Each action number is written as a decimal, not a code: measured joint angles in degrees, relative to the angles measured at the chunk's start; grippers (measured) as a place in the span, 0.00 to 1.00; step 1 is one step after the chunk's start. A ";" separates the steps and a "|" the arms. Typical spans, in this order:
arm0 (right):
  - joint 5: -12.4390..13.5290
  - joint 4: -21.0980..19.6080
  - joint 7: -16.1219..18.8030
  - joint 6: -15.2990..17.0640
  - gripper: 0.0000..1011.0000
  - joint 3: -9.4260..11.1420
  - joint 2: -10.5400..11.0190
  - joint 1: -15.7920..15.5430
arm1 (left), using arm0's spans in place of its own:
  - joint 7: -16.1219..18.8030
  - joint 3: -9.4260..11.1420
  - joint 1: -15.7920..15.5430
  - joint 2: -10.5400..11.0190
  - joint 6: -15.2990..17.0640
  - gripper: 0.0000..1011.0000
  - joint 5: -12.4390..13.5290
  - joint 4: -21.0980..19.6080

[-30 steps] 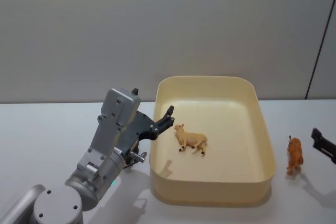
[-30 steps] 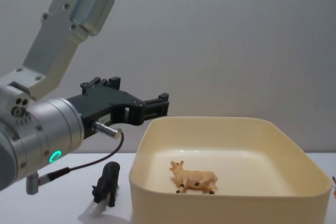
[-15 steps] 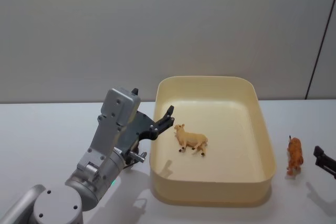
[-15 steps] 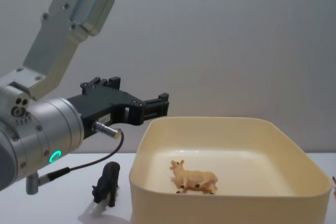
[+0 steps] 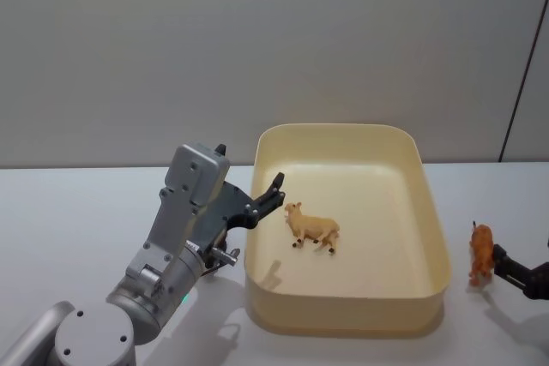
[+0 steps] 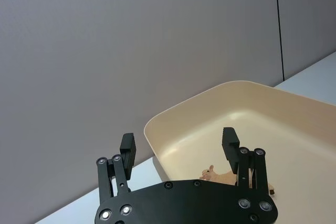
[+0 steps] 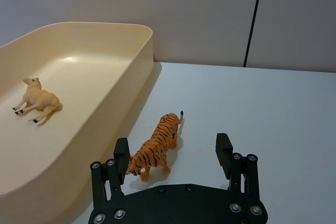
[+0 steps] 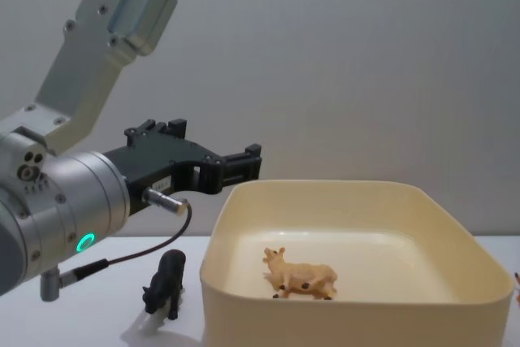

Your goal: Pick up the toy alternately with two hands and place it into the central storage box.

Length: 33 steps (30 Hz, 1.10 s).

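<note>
Right black gripper (image 7: 172,149) has slid to the head view's lower right, wide open, empty, beside the striped orange plastic tiger (image 7: 156,144); left black gripper (image 6: 178,145) hangs open, empty.

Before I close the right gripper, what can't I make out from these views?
1. Right gripper and tiger, right wrist view: one finger overlaps the tiger's head, so contact cannot be told.
2. Right gripper, head view: cut off by the right edge.
3. Tiger, chest view: cut off by the right edge.
4. Dark toy beside the storage box, chest view: too dark to identify.
</note>
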 joint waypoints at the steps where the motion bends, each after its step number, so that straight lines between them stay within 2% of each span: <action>1: -0.13 0.21 0.02 0.13 0.99 -0.12 -0.16 0.22 | 0.00 0.00 0.00 0.00 0.00 0.99 0.00 0.00; 23: -2.95 7.89 -0.92 3.02 0.99 -4.19 -6.00 7.27 | 0.00 0.00 0.00 0.00 0.00 0.99 0.00 0.00; 33: -3.86 9.96 -2.15 3.57 0.99 -5.05 -7.45 8.64 | 0.00 0.00 0.00 0.00 0.00 0.99 0.00 0.00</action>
